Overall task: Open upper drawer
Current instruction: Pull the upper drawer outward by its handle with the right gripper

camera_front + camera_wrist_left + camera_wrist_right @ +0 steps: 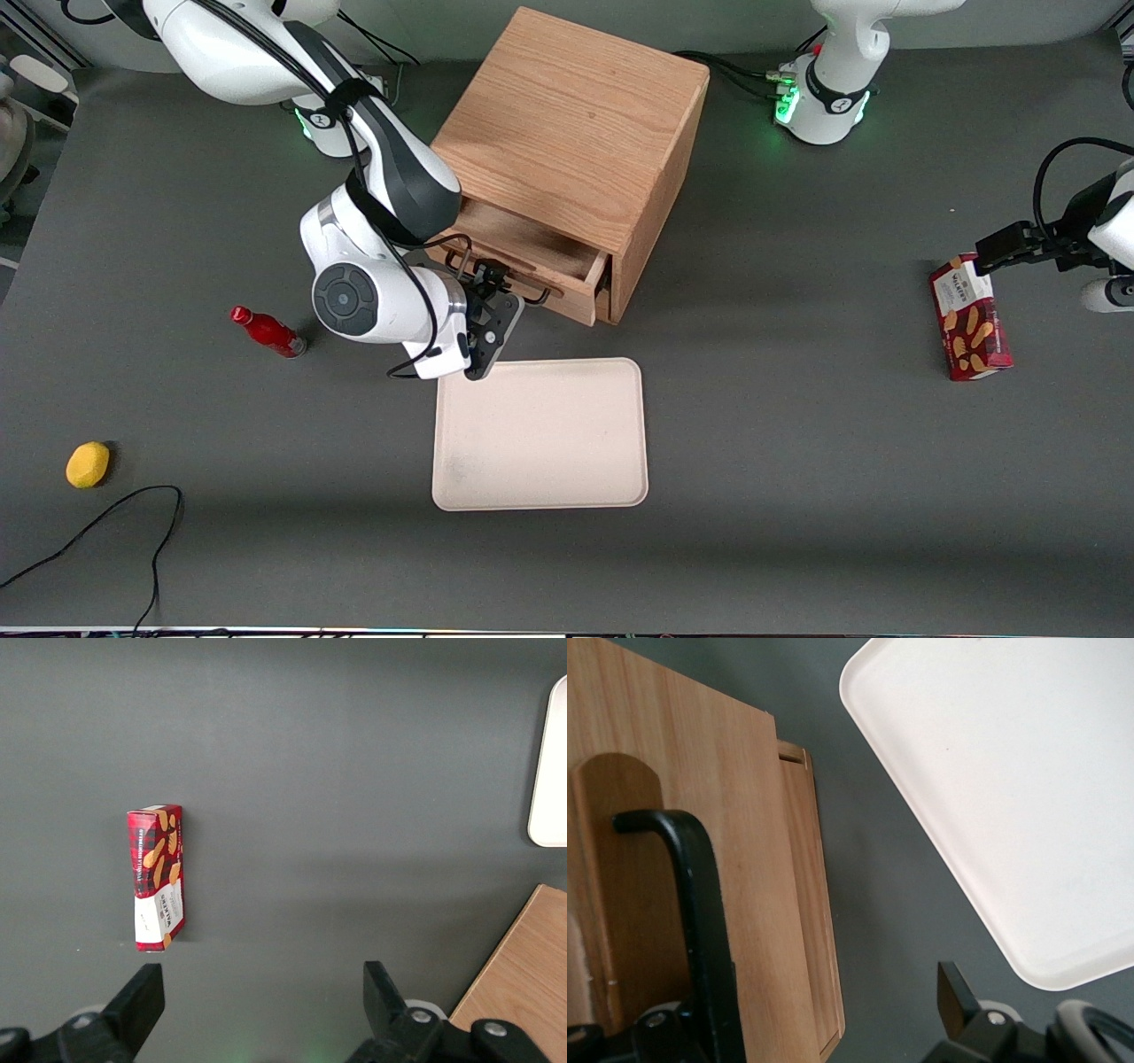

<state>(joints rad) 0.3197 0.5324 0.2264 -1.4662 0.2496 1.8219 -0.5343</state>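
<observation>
Gripper (pixel 490 306) sits at the front of the upper drawer (pixel 532 252), right at its black wire handle (pixel 691 904). Fingers look spread: wrist view shows one finger (pixel 954 999) out over the grey table (pixel 797 443), well apart from the handle bar, the other low down by the drawer front, so jaws are wide, nothing clamped.

Upper drawer is part-way out of the oak cabinet (pixel 576 124), its shallow wooden inside visible from the front cam under the cabinet top. Handle runs along the drawer front w/ a rounded recess in the wood next to it.

Cream tray (pixel 540 434) lies flat on the table just nearer the front cam than the drawer. Red bottle (pixel 267 331) lies on its side toward the working arm's end; yellow lemon-like object (pixel 88 464) nearer the cam, same end. Red tartan biscuit box (pixel 970 319) lies toward the parked arm's end; label reads "Walkers", w/ finger biscuits pictured. Smaller print not legible.
</observation>
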